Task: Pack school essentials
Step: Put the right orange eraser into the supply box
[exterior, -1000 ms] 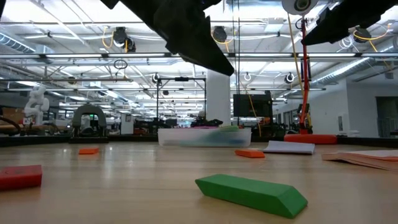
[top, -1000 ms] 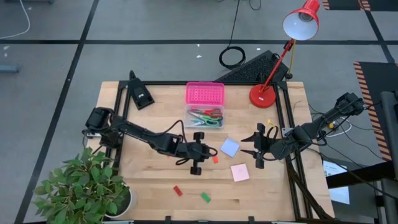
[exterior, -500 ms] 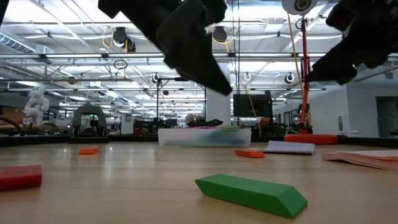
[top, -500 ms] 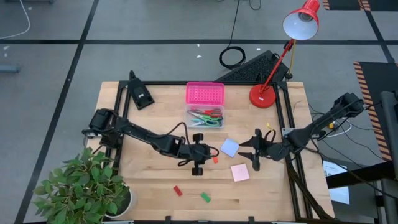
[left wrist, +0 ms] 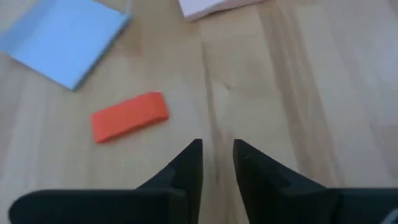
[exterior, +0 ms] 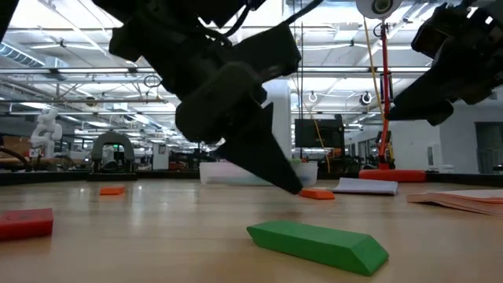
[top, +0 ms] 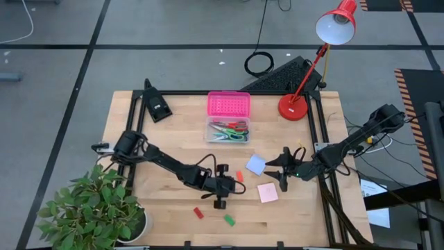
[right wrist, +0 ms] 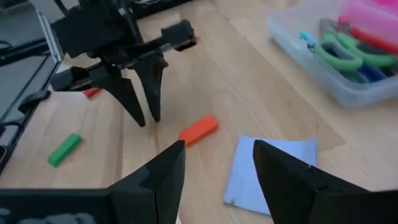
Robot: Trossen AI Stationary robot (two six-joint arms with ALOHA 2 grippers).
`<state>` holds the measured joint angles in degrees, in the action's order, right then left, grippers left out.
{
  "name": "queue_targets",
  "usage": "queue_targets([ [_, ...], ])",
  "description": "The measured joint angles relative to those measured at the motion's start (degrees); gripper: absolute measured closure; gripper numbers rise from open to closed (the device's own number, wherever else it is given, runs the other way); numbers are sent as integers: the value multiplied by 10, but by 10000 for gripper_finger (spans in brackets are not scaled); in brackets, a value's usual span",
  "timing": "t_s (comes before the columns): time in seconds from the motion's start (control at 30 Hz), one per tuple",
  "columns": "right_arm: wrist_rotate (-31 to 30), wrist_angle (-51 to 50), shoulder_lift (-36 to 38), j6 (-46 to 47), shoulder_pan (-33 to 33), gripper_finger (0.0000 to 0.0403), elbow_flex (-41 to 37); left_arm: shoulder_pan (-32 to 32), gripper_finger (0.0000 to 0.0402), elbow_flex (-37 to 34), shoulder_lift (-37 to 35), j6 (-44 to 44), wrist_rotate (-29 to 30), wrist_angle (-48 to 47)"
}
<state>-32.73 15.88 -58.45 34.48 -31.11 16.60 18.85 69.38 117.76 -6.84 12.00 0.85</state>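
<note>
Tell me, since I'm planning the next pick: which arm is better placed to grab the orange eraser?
Probably the left. The left gripper hangs low just beside the orange eraser, fingers nearly shut. The right gripper, open, hovers past the blue notepad, farther from it.

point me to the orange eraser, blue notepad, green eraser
orange eraser [left wrist: 130, 116]: left wrist view, middle of its top face.
blue notepad [top: 256, 164]: high view, centre of the sheet.
green eraser [exterior: 314, 244]: low view, its long front face.
</note>
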Motion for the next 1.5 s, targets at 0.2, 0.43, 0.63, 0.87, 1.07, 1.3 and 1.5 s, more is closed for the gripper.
queue_targets([
  [0.2,0,37,4,-89,13,218,0,-12,245,9,-3,50,-17,-47],
  [0.43,57,16,11,-125,22,218,0,-45,183,126,1,191,-75,-201],
  [0.63,130,-44,11,-65,20,218,0,-73,188,210,1,305,-81,-327],
  [0.87,150,-68,22,-116,26,218,0,-105,190,224,2,420,-164,-296],
  [1.07,150,-91,73,-184,45,218,2,-130,190,224,14,499,-211,-271],
  [1.3,149,-147,131,-189,67,218,2,-152,190,222,53,552,-242,-265],
  [1.5,163,-218,142,-128,67,218,1,-165,190,223,70,601,-256,-255],
])
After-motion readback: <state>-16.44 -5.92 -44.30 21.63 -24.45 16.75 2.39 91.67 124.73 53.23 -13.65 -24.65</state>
